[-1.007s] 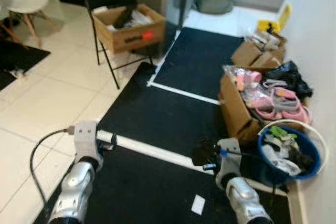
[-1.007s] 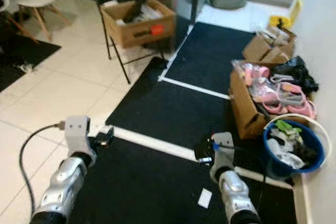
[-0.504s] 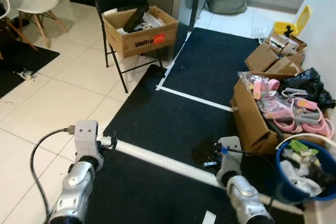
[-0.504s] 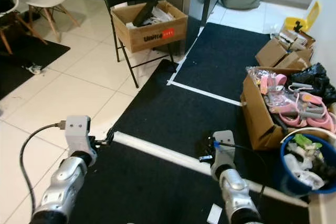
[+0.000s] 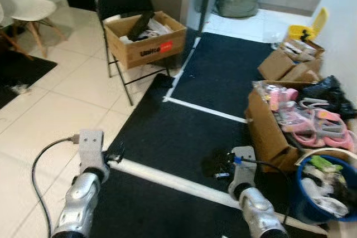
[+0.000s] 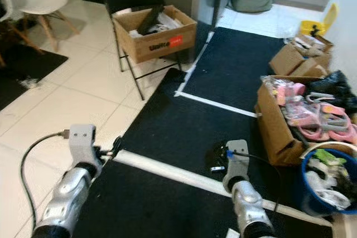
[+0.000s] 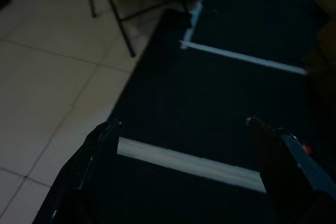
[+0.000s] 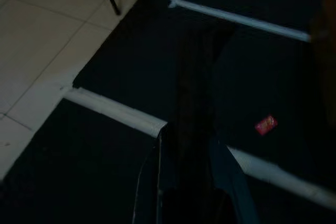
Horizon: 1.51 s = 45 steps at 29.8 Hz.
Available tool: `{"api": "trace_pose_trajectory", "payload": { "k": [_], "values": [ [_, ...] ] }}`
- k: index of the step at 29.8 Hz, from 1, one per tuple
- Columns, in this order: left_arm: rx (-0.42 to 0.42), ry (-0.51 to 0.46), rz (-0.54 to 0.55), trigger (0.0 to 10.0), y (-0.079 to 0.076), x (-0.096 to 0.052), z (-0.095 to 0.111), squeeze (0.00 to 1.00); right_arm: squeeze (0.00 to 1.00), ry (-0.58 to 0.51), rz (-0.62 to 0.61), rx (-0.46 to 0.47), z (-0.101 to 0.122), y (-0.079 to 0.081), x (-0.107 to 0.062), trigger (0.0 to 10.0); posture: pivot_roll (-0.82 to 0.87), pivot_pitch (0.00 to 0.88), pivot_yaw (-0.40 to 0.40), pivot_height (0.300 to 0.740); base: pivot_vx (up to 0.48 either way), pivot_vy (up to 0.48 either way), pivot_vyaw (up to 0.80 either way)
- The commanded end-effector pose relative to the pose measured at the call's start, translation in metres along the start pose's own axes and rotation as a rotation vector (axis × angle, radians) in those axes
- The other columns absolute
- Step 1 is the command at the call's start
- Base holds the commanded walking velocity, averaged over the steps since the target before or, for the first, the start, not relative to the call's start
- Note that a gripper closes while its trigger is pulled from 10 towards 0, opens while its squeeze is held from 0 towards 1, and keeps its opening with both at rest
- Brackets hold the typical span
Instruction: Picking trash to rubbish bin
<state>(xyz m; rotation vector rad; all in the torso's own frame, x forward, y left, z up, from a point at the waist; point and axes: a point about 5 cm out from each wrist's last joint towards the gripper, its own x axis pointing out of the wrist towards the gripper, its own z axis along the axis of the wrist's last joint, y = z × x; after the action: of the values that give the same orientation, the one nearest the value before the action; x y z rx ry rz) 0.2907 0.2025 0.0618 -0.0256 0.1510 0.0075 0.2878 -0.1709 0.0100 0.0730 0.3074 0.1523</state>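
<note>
On the black mat point(image 5: 184, 132), just short of the white strip point(image 5: 167, 178) that crosses it, both arms are held forward and low. The left gripper point(image 7: 181, 129) hovers over the strip near the mat's left edge, its fingers point(image 7: 89, 156) spread wide with nothing between them. The right gripper point(image 8: 186, 145) hangs near the mat's right side; its fingers point(image 8: 157, 156) are pressed close around something dark and limp, which in the head views looks like a black lump point(image 5: 215, 163) at its tip. Whether this is the trash cannot be told for sure, though it seems likely.

A small red scrap point(image 8: 266, 124) lies on the mat beyond the strip, ahead of the right gripper. The bin point(image 5: 323, 202), blue and already heaped with rubbish, stands at the mat's right edge by the wall, just beside a cardboard box point(image 5: 268, 132) of pink things. A chair point(image 5: 120, 4) with another box point(image 5: 146, 40) on it stands at the mat's far left corner, on the tiles.

The step in hand looks like carrying a piece to the bin. Next the robot would need to turn right, bring the right gripper over the bin's rim and let go.
</note>
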Motion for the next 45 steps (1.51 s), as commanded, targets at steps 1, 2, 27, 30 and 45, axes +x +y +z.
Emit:
{"api": "trace_pose_trajectory", "payload": {
  "k": [1,2,27,30,45],
  "values": [
    [0.015,0.017,-0.007,10.0,0.0009,-0.0009,-0.0029,0.0,0.0,0.02,-0.014,-0.003,-0.0043,-0.0027,-0.0022,10.0,0.06,0.129,0.013,0.74,0.296,0.0,0.0],
    [0.015,0.017,-0.007,10.0,0.0009,-0.0009,-0.0029,0.0,0.0,0.02,-0.014,-0.003,-0.0043,-0.0027,-0.0022,10.0,0.06,0.129,0.013,0.74,0.296,0.0,0.0],
    [0.019,0.01,-0.006,10.0,0.0026,0.0005,0.0008,0.0,0.0,0.006,-0.012,0.012,-0.0037,0.0014,-0.001,10.0,0.07,0.14,0.016,0.74,0.297,0.0,-0.16],
    [0.021,0.011,-0.006,10.0,0.0029,0.0005,0.0009,0.0,0.0,0.01,-0.015,0.013,-0.0044,0.0012,-0.0012,10.0,0.07,0.14,0.016,0.74,0.3,0.0,-0.8],
    [0.024,0.011,-0.01,10.0,0.0028,0.002,0.0025,0.0,0.0,0.011,-0.03,0.01,-0.0041,0.0003,-0.0008,10.0,0.07,0.144,0.025,0.74,0.298,0.0,-0.25]
  ]
}}
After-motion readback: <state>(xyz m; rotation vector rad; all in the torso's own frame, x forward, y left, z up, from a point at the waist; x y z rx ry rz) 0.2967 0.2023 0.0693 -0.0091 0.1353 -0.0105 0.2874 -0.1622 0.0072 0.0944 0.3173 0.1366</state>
